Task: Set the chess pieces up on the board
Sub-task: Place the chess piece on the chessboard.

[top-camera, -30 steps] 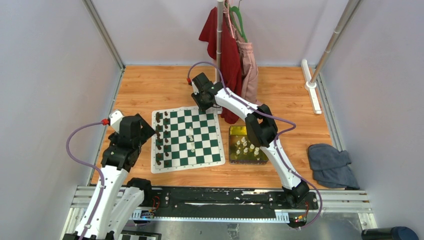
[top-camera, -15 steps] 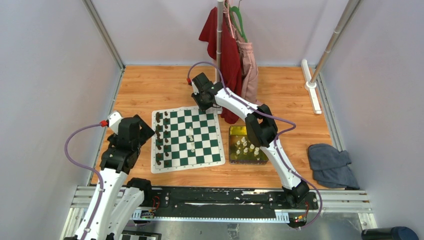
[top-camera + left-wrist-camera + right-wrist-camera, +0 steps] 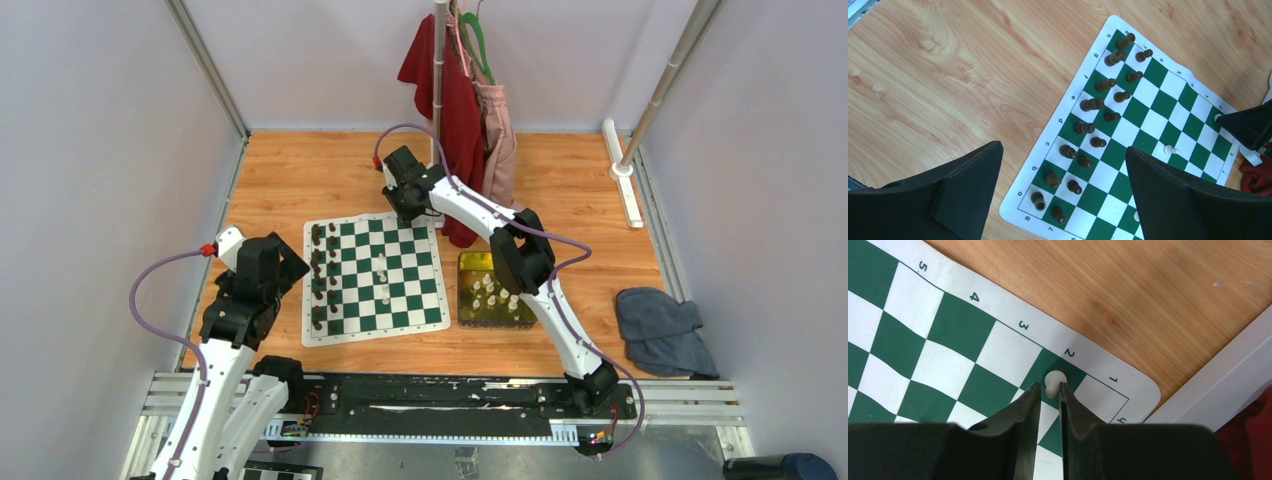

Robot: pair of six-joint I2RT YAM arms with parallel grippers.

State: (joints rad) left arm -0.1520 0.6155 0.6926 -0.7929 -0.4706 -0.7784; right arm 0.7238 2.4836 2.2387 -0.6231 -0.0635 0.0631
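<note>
**Chess pieces (image 3: 381, 268): one white pawn in the right pincer, at the corner of the board**

The right pincer (image 3: 1050, 386) is clamped on a white pawn (image 3: 1054, 377). Its two black fingers stand close together, one on each side of the pawn, and they appear to touch it. The pawn is directly between the fingertips, on the dark green square next to the printed number 2, in the outer row of the board (image 3: 412, 300). Just beyond the fingertips come the white border of the board and then the bare wood of the worktop (image 3: 300, 180).

The left pincer (image 3: 1063, 148) is wide apart and holds nothing. It hangs above the opposite side of the board. Under it and a little ahead, the dark chessmen (image 3: 1093, 104) stand upright in two rows along the board edge that is nearest to this pincer. Beyond these rows, seen from the left pincer, a few cream pieces stand alone on squares in the middle part of the board, apart from both pincers.

The other cream pieces are in the yellow-green tray (image 3: 472, 262). The tray lies just beside the board, behind the right pincer toward the base of that arm, and partly under its elbow. How many pieces are in it is too small to tell.
</note>
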